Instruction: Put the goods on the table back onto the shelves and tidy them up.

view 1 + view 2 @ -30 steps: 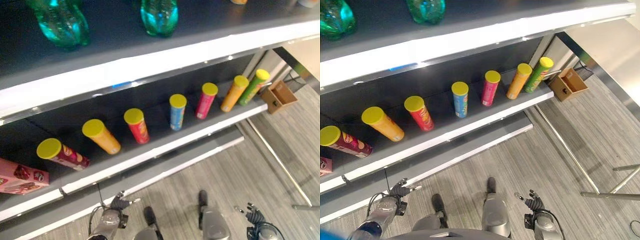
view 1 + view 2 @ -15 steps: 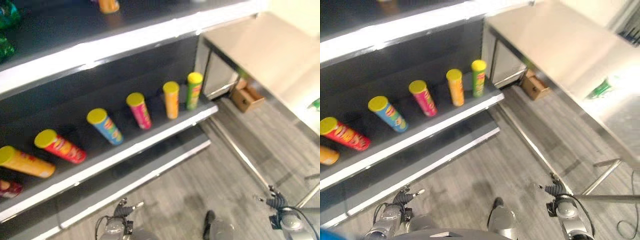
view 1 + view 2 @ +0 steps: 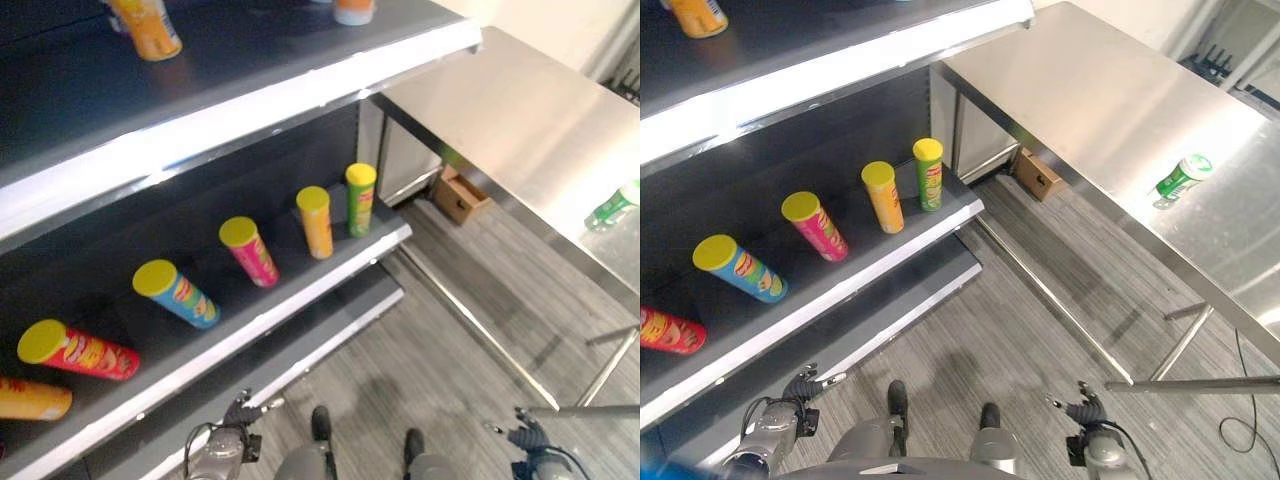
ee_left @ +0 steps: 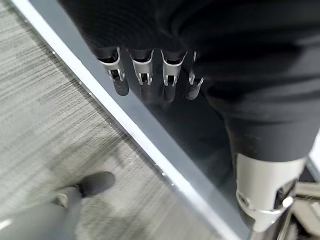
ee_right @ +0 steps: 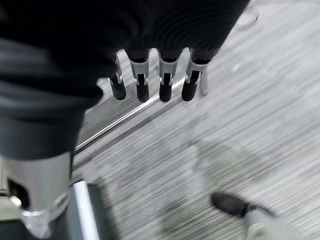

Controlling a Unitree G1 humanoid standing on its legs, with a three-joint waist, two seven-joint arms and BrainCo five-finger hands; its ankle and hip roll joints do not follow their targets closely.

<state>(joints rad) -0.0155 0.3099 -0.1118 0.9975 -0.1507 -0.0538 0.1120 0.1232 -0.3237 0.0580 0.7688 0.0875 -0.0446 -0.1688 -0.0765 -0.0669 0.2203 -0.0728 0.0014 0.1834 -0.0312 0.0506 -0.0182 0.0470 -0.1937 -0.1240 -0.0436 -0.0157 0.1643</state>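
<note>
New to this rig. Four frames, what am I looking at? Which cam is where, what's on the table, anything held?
It is a two-legged humanoid robot with two arms. The two wide pictures come from a stereo camera on its head, looking down. They show a dark shelf with a row of snack tubes standing on it, such as the green tube at the end. Beside the shelf is a steel table with one green tub standing on it; that one probably needs shelving. A cardboard box sits on the floor under the table.

The two close pictures come from wrist cameras. The left robot hand and right robot hand both hang open over the floor, holding nothing.
</note>
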